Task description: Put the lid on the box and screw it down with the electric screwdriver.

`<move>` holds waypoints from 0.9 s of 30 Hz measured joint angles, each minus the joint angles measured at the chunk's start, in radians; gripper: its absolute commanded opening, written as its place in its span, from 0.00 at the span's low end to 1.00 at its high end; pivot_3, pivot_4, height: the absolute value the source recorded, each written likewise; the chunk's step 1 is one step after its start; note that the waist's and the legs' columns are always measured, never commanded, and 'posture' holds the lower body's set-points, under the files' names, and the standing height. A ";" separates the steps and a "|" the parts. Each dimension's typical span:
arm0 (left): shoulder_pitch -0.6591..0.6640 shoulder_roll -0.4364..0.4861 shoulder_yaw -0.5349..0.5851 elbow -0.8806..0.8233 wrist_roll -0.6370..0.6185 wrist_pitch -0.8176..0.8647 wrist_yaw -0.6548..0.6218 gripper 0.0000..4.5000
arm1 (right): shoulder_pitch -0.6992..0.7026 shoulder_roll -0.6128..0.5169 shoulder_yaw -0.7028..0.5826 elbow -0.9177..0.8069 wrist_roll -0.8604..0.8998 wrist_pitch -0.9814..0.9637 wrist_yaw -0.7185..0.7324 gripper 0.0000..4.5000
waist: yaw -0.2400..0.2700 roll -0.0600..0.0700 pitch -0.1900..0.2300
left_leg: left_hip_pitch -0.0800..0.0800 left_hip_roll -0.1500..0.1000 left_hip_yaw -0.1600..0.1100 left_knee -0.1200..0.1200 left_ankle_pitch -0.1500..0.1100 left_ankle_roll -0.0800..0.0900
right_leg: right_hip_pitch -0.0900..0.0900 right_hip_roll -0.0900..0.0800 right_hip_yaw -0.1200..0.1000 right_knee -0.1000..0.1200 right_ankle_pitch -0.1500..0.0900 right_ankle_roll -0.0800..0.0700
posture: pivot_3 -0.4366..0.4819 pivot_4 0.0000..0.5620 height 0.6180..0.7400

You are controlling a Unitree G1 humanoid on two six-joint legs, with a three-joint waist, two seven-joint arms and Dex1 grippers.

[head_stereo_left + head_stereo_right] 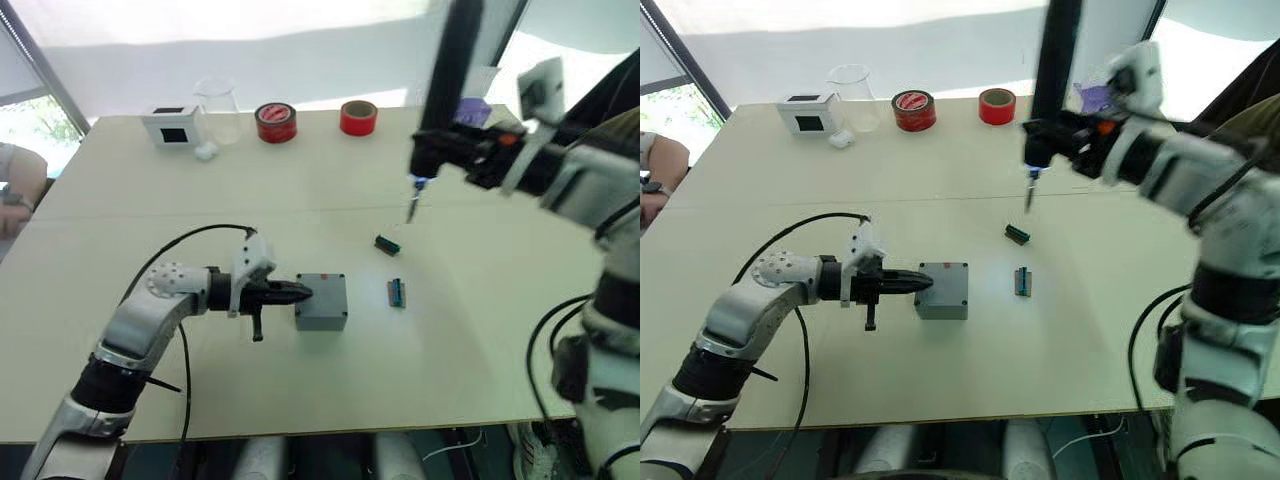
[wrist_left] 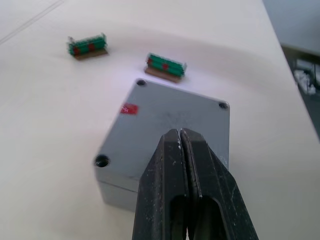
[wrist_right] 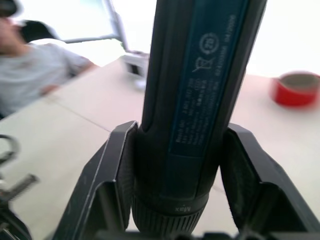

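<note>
The grey box point(image 1: 322, 301) stands mid-table. Its closed top, the lid point(image 2: 172, 112), has corner screw holes and a small red mark, and a seam runs along the side. My left gripper point(image 1: 305, 293) lies level, shut and empty, with its tips point(image 2: 179, 132) at the top's left edge. My right gripper point(image 1: 440, 150) hovers high over the table, behind and to the right of the box, shut on the electric screwdriver point(image 1: 450, 70). The tool hangs upright with its lit bit pointing down, well clear of the lid. The tool's black barrel point(image 3: 200, 75) sits between the two fingers.
Two small green terminal blocks point(image 1: 387, 243) point(image 1: 397, 292) lie right of the box. Along the far edge stand a white box with a black screen point(image 1: 170, 125), a clear beaker point(image 1: 217, 105) and two red tape rolls point(image 1: 275, 122) point(image 1: 358, 117). A person point(image 1: 15, 190) sits at the far left.
</note>
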 measured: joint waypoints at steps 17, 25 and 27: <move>0.045 0.129 0.048 -0.240 -0.176 0.154 0.005 0.00 | 0.147 -0.251 0.389 0.366 -0.088 0.246 0.073 0.41 | -0.028 0.011 0.010 | -0.011 0.000 0.008 0.003 0.000 0.001 | -0.012 0.005 0.002 0.003 0.003 0.005 | 0.48 0.27 1.00; 0.073 0.120 0.054 -0.217 -0.181 0.155 0.057 0.00 | 0.127 -0.258 0.527 0.412 -0.238 0.092 0.220 0.98 | -0.025 0.007 0.009 | -0.010 0.000 0.007 0.006 0.000 0.001 | -0.009 0.006 0.001 0.003 0.004 0.007 | 0.48 0.27 1.00; 0.075 0.128 0.067 -0.208 -0.181 0.155 0.060 0.00 | 0.120 -0.258 0.542 0.420 -0.272 0.063 0.249 1.00 | -0.024 0.006 0.009 | -0.010 0.000 0.006 0.006 0.000 0.001 | -0.008 0.006 0.001 0.003 0.004 0.007 | 0.48 0.27 1.00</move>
